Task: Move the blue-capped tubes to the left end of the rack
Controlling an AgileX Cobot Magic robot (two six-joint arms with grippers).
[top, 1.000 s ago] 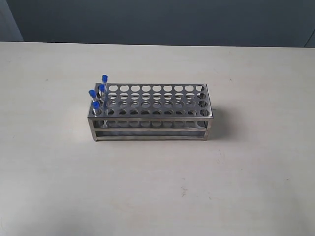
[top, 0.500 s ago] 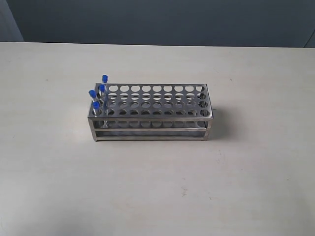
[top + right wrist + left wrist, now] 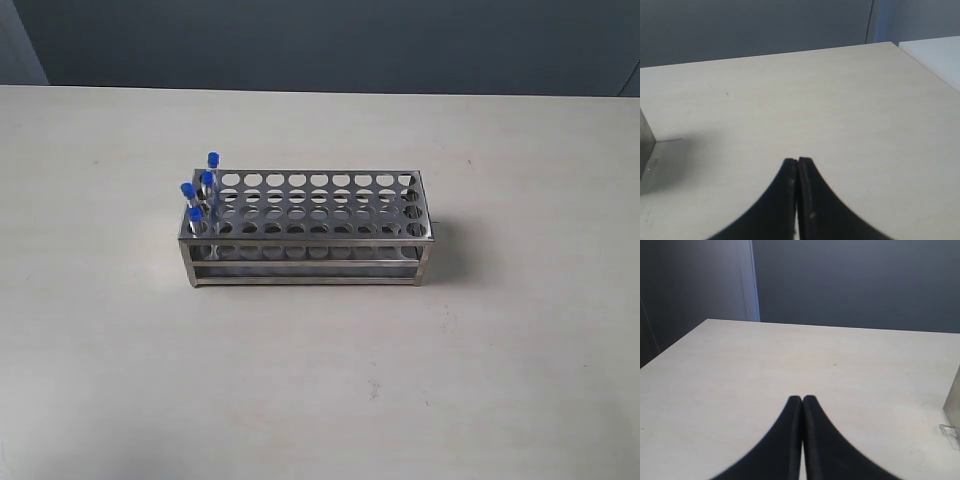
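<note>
The silver metal rack (image 3: 320, 205) stands in the middle of the table in the exterior view. The blue-capped tubes (image 3: 200, 190) stand upright in the holes at its left end, caps above the top plate. Neither arm shows in the exterior view. My left gripper (image 3: 802, 399) is shut with nothing between its black fingers, above bare table; a corner of the rack (image 3: 954, 407) shows at the frame's edge. My right gripper (image 3: 798, 161) is also shut and empty, with a corner of the rack (image 3: 646, 145) at the frame's edge.
The pale table top (image 3: 320, 380) spreads wide around the rack on all sides. A dark wall (image 3: 320, 40) runs behind the table's far edge. A white surface (image 3: 940, 55) adjoins the table in the right wrist view.
</note>
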